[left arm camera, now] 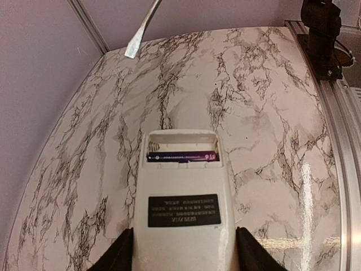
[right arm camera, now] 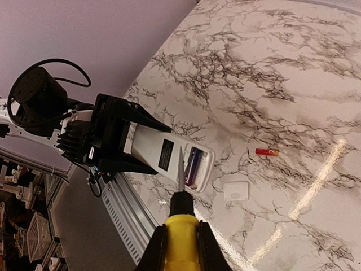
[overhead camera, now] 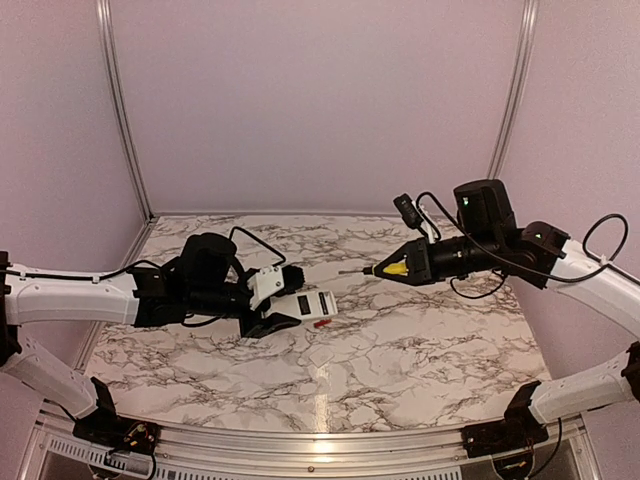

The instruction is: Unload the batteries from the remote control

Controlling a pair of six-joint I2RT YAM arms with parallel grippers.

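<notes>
My left gripper [overhead camera: 272, 305] is shut on the near end of the white remote control [overhead camera: 312, 303] and holds it back-up well above the table. In the left wrist view the remote [left arm camera: 183, 192] shows its dark label and an open compartment with the dark blue-black battery [left arm camera: 182, 156] still inside. The red battery [overhead camera: 322, 323] lies loose on the table beside the remote, also in the right wrist view [right arm camera: 266, 152]. My right gripper [overhead camera: 410, 265] is shut on a yellow-handled screwdriver [right arm camera: 181, 234], held in the air to the right of the remote [right arm camera: 163, 152], blade pointing at it.
A small squarish white cover piece [right arm camera: 236, 191] lies on the marble table [overhead camera: 420, 340] near the remote's open end. The screwdriver's tip [left arm camera: 138, 42] shows at the top of the left wrist view. Pink walls close the back and sides.
</notes>
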